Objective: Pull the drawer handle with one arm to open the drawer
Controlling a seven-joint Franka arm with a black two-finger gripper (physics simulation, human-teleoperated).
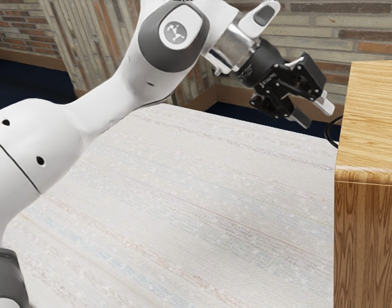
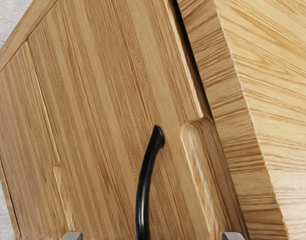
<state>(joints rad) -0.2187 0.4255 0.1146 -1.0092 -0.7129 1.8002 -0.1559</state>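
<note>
A light wooden cabinet [image 1: 369, 192] stands at the exterior view's right, on the edge of the table. Its black curved drawer handle [image 1: 332, 131] sticks out from the front that faces the arm. In the wrist view the handle [image 2: 145, 185] rises from the drawer front [image 2: 107, 100], close below my hand. My black gripper [image 1: 314, 110] hovers just short of the handle, pointing at the cabinet front. It is open. Its two grey fingertips [image 2: 72, 235] stand wide apart, one on each side of the handle, without touching it.
The cabinet's thick top slab [image 2: 263, 75] overhangs the drawer front. A pale, woven-looking tabletop [image 1: 183, 205] stretches under the arm. A brick wall [image 1: 349, 32] runs behind the scene.
</note>
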